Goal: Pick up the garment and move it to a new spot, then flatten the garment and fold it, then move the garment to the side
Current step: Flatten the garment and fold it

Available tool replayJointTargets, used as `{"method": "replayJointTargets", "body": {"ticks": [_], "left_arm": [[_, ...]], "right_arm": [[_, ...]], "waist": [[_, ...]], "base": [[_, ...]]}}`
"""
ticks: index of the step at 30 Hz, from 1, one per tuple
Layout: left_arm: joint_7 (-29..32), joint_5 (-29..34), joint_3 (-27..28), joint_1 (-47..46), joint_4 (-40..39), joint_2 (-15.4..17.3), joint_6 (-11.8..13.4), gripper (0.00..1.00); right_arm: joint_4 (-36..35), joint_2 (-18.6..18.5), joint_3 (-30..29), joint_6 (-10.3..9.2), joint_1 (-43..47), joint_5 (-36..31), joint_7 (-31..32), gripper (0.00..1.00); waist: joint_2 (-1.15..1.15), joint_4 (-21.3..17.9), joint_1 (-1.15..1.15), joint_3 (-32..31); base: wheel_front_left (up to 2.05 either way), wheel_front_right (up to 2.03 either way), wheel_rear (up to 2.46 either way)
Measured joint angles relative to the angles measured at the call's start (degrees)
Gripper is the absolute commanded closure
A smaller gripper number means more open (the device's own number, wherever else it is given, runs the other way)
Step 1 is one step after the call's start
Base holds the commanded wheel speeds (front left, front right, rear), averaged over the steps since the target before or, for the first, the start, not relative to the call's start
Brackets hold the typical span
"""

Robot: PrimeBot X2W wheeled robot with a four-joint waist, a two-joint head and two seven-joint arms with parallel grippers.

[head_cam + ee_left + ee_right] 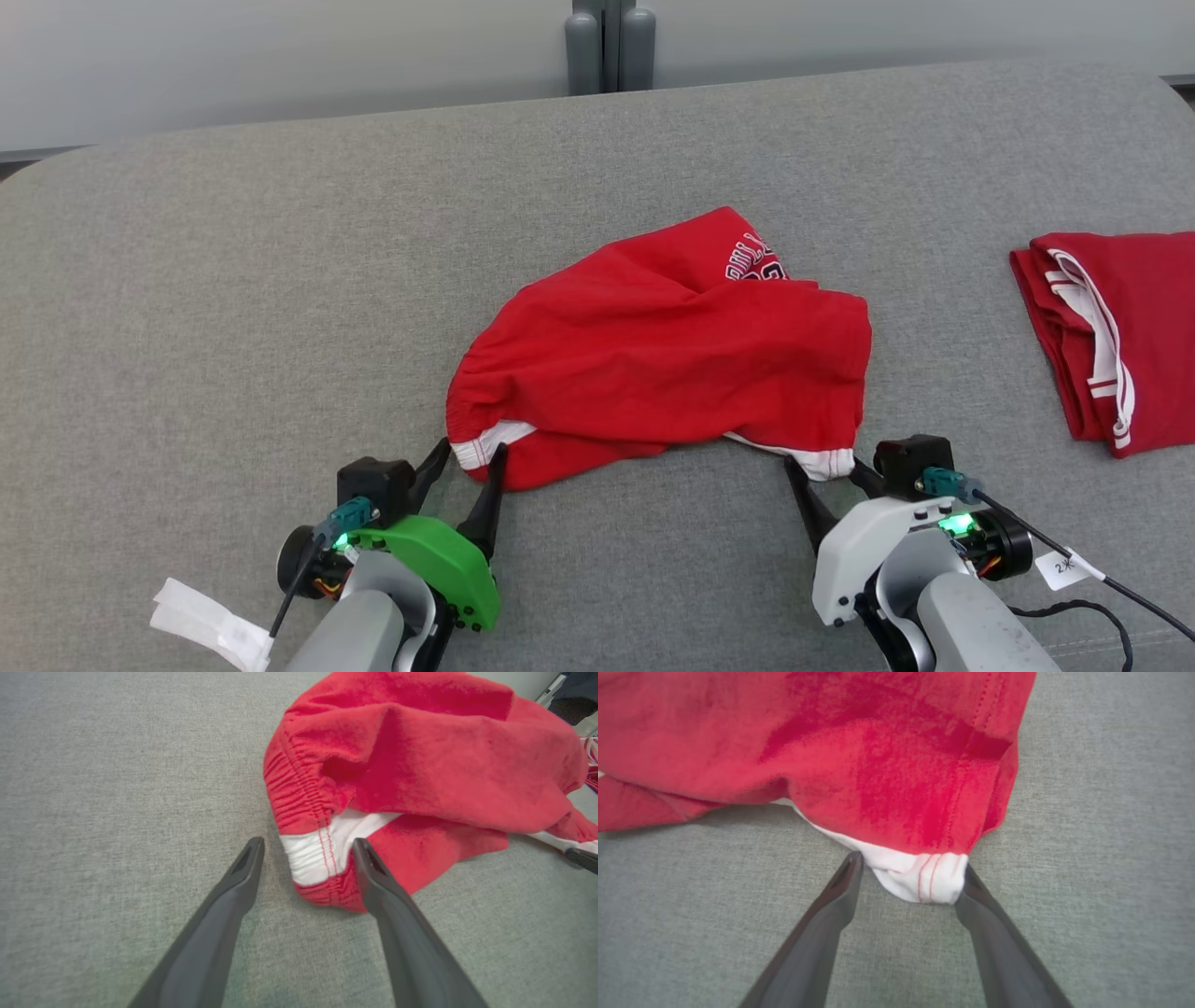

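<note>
currently, the red garment (653,364) lies crumpled at frame centre on the grey surface (233,280). left gripper (470,455) and right gripper (826,469) stand apart, each straddling a white corner (920,877). recommend closing deep on the cloth, then lifting both evenly.

I am finding the garment (663,345) to be soft red cloth, matt and loosely creasing, with a gathered elastic band and white trim stitched in red. The table cover (233,308) beneath is showing as grey fabric, coarse-grained and dull. The fingers (219,933) of my left gripper (471,448) are reading as smooth dark plastic with a faint sheen, and those of my right gripper (822,467) are looking alike. The green shell (439,560) on my left wrist is appearing as matt moulded plastic. On the right, the folded garment (1111,327) is showing similar red cloth.
</note>
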Motion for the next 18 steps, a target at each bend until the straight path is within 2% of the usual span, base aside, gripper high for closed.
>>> {"method": "replayJointTargets", "body": {"ticks": [1, 11, 18], "left_arm": [[0.0, 0.0, -0.1, -0.1, 0.2, 0.0, 0.0, 1.0], [0.0, -1.2, -1.0, -1.0, 0.6, 0.0, 0.0, 1.0], [0.0, -2.4, 0.2, -0.4, -10.7, 1.3, 0.0, 1.0]], "right_arm": [[0.1, 0.0, 0.0, 0.0, -0.2, 0.0, -0.1, 1.0], [-0.7, 0.1, -1.4, 0.01, -0.4, 0.0, -1.8, 1.0], [-8.4, -0.4, -3.3, 0.0, 0.9, 0.5, -3.1, 1.0]], "waist": [[0.0, 0.0, 0.0, 0.1], [0.0, -0.5, 0.0, 0.1], [0.0, -0.5, 0.0, -0.4]], "base": [[0.0, 0.0, 0.0], [0.0, 0.0, 0.0], [0.0, 0.0, 0.0]]}}
